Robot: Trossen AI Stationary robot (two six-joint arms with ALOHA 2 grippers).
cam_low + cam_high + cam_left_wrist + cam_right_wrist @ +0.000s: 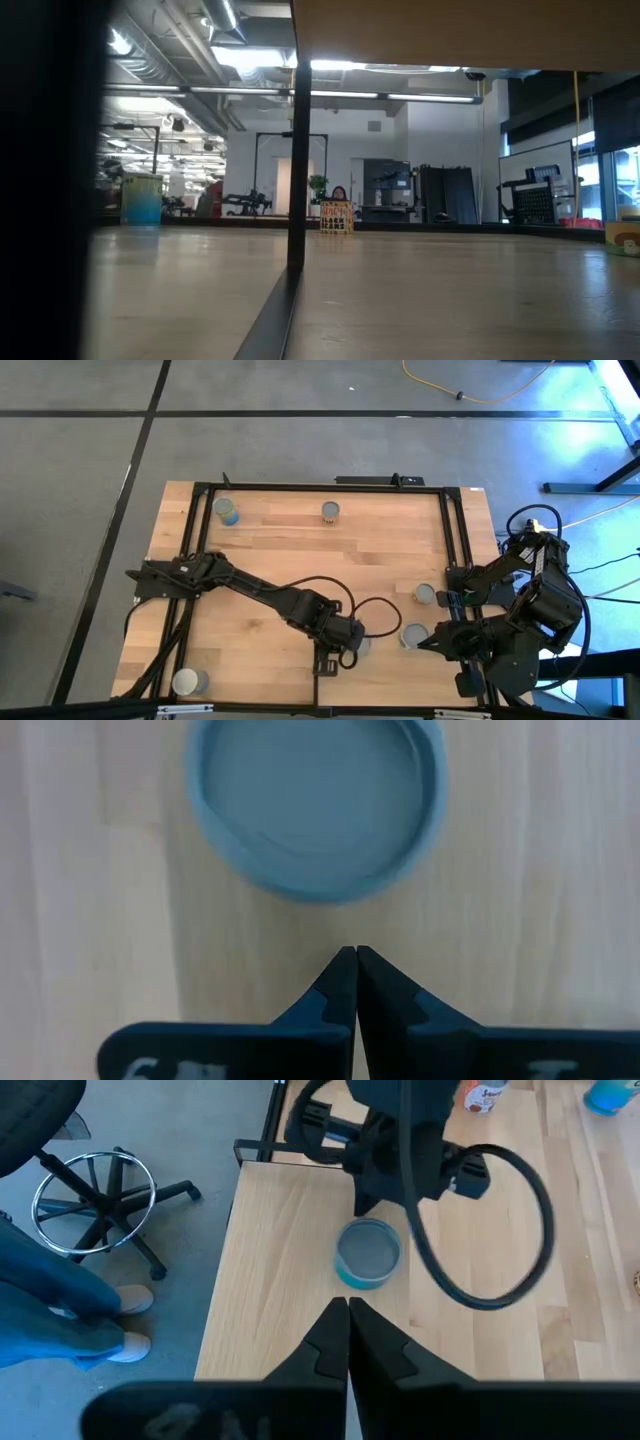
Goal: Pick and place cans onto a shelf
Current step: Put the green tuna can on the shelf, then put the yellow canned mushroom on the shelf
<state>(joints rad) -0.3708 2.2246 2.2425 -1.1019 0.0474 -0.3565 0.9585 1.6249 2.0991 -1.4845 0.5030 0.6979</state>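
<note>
**Q:** Where is the can being worked on?

**A:** In the overhead picture, a blue-labelled can (360, 645) sits low and centre on the wooden tabletop (300, 550), mostly hidden under the left gripper (352, 643). In the left wrist picture its round grey top (316, 805) fills the upper middle, above fingertips (340, 982) pressed together and holding nothing.

**Q:** And the right gripper (348, 1315)?

**A:** It waits at the table's lower right, its fingers also pinched together and empty.

**Q:** How should the pick go?

**A:** My judgement: spread the fingers wide first, centre them over the can, then descend; closed tips would only nudge it.

**Q:** Any containers?

**A:** None visible. Other cans stand apart: upper left (227, 511), upper centre (330, 511), lower left (187, 682), two (424, 594) at right.
</note>
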